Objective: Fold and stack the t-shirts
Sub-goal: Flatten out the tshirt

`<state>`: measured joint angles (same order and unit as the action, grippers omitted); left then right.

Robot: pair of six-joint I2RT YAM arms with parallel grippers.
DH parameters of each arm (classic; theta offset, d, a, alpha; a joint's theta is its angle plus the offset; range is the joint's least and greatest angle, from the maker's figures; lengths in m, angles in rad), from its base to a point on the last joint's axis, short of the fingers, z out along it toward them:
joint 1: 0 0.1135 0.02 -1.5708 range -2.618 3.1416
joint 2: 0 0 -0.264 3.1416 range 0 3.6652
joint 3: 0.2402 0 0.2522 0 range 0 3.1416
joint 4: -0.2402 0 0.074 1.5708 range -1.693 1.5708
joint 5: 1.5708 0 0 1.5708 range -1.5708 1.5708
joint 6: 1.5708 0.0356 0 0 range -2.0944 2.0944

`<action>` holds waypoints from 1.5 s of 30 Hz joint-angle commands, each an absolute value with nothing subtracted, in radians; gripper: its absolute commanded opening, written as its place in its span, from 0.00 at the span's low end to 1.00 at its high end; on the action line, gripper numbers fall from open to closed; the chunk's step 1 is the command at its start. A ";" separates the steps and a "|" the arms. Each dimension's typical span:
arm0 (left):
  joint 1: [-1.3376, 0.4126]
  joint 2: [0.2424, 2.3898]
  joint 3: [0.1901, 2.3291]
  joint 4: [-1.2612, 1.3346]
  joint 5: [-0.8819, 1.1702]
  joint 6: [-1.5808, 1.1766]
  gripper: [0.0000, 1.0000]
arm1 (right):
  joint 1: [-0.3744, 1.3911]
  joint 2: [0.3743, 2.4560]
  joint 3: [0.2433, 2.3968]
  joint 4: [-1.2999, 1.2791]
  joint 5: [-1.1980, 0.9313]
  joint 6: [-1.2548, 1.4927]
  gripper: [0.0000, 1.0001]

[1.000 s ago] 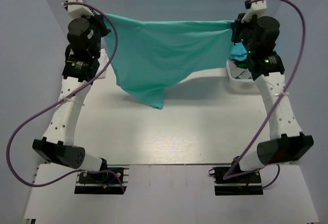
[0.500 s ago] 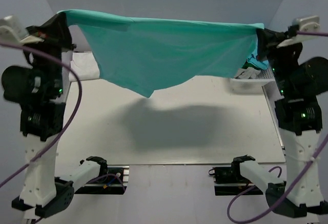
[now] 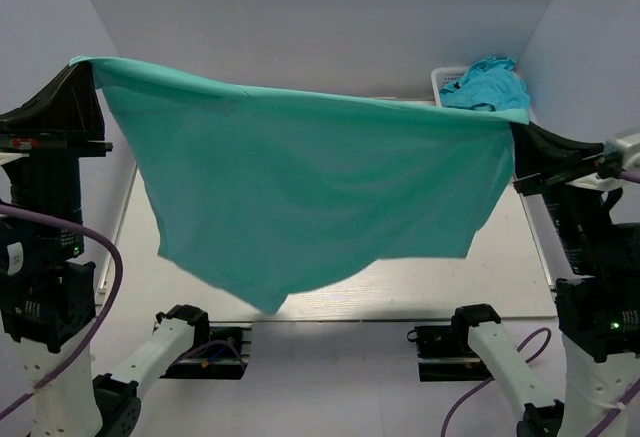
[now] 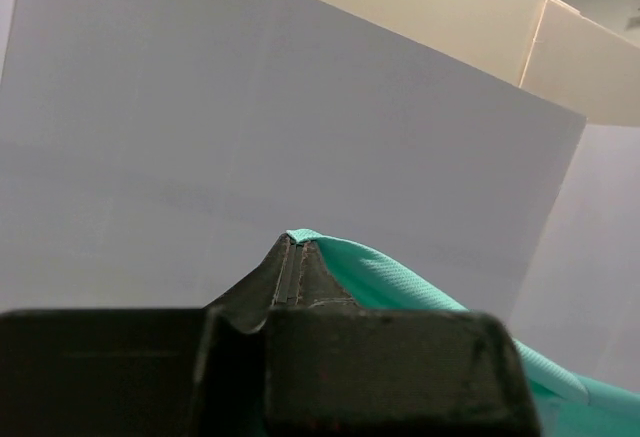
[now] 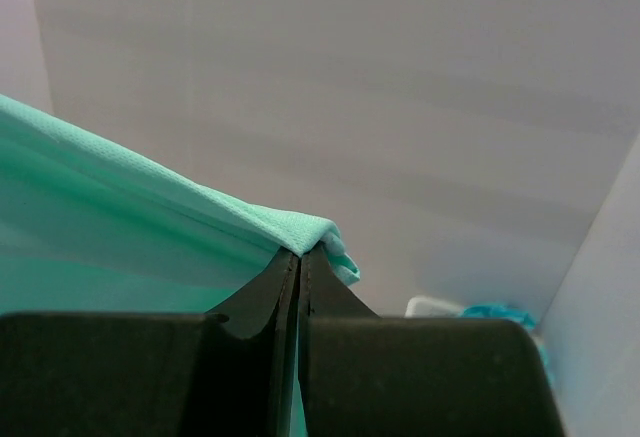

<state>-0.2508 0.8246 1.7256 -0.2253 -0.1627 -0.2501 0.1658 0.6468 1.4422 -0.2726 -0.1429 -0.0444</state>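
A mint sea-green t-shirt (image 3: 310, 187) hangs stretched wide between my two grippers, high above the table and close to the top camera. My left gripper (image 3: 82, 69) is shut on its left top corner (image 4: 312, 240). My right gripper (image 3: 518, 127) is shut on its right top corner (image 5: 315, 229). The cloth sags in the middle and hangs to a point just left of the middle. Brighter turquoise-blue t-shirts (image 3: 485, 82) lie heaped in the basket at the back right. The white t-shirt is hidden.
The white lattice basket (image 3: 443, 79) stands at the back right of the table and shows in the right wrist view (image 5: 432, 306). The held shirt hides most of the table (image 3: 440, 282). White walls close in the back and sides.
Both grippers have risen and spread further apart, lifting the mint t-shirt toward the camera and stretching it wider; it now hides much more of the table.
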 commanded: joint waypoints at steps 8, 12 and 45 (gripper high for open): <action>-0.247 0.940 1.387 -0.151 -0.273 -0.325 0.00 | 0.156 0.761 1.130 -0.177 -0.104 0.113 0.00; -0.238 1.107 1.234 -0.110 -0.388 -0.394 0.00 | 0.155 0.960 0.988 -0.079 -0.153 0.201 0.00; -0.202 1.729 1.275 -0.270 0.023 -0.497 1.00 | 0.236 1.779 1.318 -0.198 -0.287 0.146 0.90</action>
<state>-0.2001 1.7351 1.3289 -0.2707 -0.0784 -0.4915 0.2173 1.7245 1.2938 -0.2077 -0.2573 0.1493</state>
